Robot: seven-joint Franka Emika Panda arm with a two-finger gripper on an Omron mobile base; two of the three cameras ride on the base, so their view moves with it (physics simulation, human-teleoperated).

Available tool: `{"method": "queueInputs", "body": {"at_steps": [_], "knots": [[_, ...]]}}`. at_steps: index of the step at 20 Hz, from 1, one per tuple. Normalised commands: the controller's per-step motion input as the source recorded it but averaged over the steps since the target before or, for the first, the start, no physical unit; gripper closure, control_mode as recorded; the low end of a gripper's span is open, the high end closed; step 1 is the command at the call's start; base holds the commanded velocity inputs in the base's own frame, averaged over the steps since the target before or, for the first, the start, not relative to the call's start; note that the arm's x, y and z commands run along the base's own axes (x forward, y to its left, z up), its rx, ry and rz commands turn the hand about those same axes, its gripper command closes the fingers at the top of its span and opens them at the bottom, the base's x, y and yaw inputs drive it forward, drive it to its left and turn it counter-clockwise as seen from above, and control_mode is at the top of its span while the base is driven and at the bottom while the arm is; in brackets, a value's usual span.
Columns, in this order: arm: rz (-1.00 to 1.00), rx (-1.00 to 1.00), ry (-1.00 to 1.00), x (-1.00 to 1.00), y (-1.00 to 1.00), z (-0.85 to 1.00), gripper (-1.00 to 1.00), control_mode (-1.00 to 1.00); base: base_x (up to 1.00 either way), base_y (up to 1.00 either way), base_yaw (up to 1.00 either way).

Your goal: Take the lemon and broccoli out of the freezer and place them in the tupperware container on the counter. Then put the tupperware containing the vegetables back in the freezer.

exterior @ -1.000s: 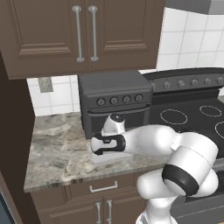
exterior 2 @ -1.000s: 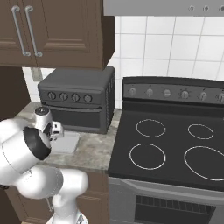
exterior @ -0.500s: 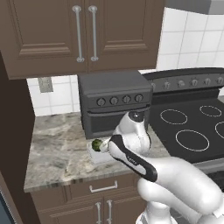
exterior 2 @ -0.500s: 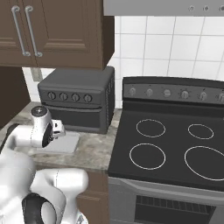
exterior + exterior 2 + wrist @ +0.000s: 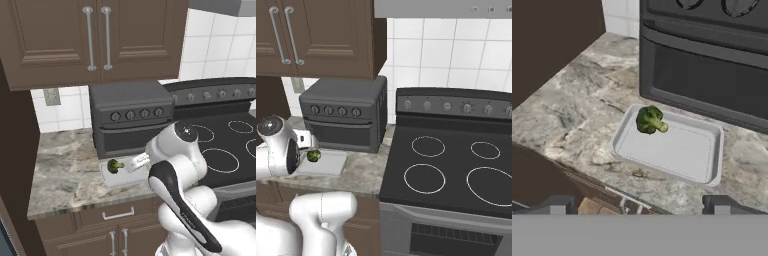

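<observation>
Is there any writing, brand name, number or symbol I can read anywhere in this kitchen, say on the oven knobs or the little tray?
None: no readable text in any view.
The dark grey countertop oven has round knobs with no legible marks.
The black stove's control panel carries plain dials, no readable figures.
The shallow pale translucent tray and the dark green broccoli floret in it bear no label.

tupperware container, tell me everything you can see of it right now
The tupperware container is a shallow, rectangular, pale translucent tray with low walls and rounded corners, plastic by the look. It lies flat on the marbled counter, just in front of the dark toaster oven. The broccoli is at one corner of it, stem pointing inward; the rest of its floor is bare. The open gripper is apart from it.
</observation>
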Motion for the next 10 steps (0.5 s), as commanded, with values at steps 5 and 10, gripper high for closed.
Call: {"method": "queueInputs", "body": {"at_steps": [5,10], "knots": [[-0.23,0.08,-0.13,-1.00,0.00,1.00,-1.00,-1.00,0.00,0.00,0.00],[-0.30,0.01,-0.01,-0.98,-0.03,1.00,-1.00,-1.00,0.00,0.00,0.00]]}}
